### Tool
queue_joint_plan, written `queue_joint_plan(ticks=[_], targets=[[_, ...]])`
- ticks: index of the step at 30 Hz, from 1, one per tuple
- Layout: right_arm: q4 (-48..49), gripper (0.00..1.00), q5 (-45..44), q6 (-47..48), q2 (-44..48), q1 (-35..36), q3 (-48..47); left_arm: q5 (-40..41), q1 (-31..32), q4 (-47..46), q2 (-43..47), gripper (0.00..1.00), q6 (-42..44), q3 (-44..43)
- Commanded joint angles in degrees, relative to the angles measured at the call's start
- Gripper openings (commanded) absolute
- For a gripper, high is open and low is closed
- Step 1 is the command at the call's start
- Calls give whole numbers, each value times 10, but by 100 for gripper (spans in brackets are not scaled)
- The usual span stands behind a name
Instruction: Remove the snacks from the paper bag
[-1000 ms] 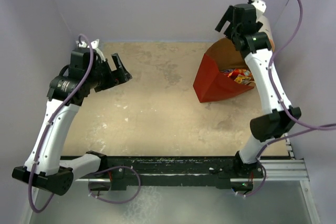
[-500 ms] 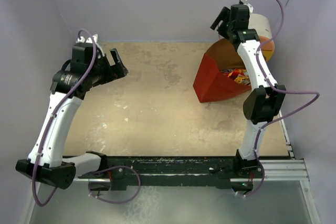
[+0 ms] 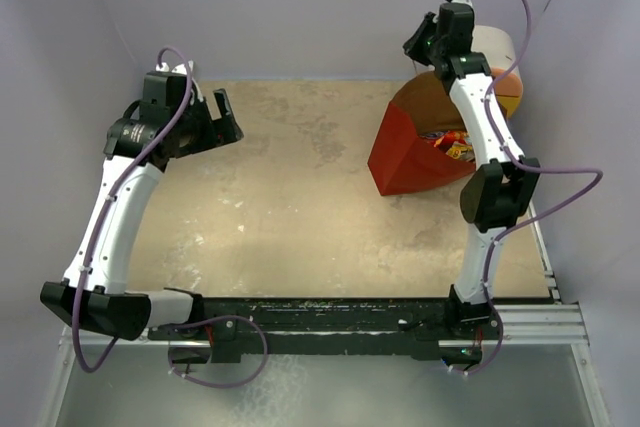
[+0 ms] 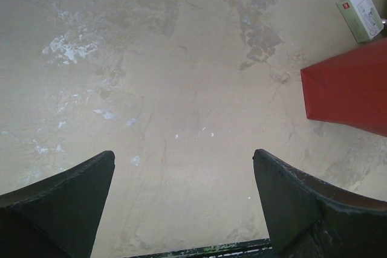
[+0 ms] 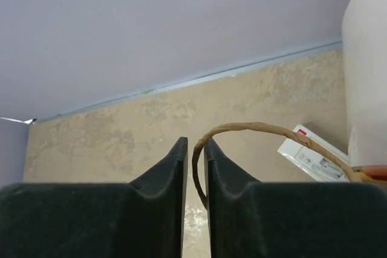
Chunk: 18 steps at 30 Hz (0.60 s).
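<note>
The red paper bag (image 3: pixel 410 152) stands at the back right with its mouth open, and colourful snacks (image 3: pixel 452 144) show inside it. My right gripper (image 3: pixel 418 47) hovers above the bag's far rim. In the right wrist view that gripper (image 5: pixel 195 143) is closed down to a narrow slit, with the bag's brown string handle (image 5: pixel 254 127) running between its fingers. My left gripper (image 3: pixel 228 119) hangs wide open over bare table at the left, far from the bag. Its wrist view has nothing between the fingers (image 4: pixel 184 161) and shows the bag's red side (image 4: pixel 351 86) at the right edge.
A white round-topped chest (image 3: pixel 495 47) stands just behind the bag, close to the right arm, and fills the right edge of the wrist view (image 5: pixel 366 77). A small white box (image 4: pixel 361 5) lies on the table beside the bag. Purple walls enclose the table.
The right gripper has shifted slightly left over the bag's rim and gone from wide open to nearly closed around the string handle. The left arm has swung a little toward the back.
</note>
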State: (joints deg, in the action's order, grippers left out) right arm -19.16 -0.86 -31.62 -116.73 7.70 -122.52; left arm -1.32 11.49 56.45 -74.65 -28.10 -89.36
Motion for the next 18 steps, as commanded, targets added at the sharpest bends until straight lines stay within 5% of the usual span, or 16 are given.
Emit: queue_joint_plan(ticks=[1, 4, 18], targets=[[20, 12, 46, 41, 52, 6, 15, 2, -13, -8, 17, 99, 13, -23], [-2, 0, 97, 68, 61, 8, 14, 7, -20, 6, 8, 99, 12, -47], [-76, 0, 211, 141, 122, 69, 44, -69, -24, 9, 13, 99, -24, -71]])
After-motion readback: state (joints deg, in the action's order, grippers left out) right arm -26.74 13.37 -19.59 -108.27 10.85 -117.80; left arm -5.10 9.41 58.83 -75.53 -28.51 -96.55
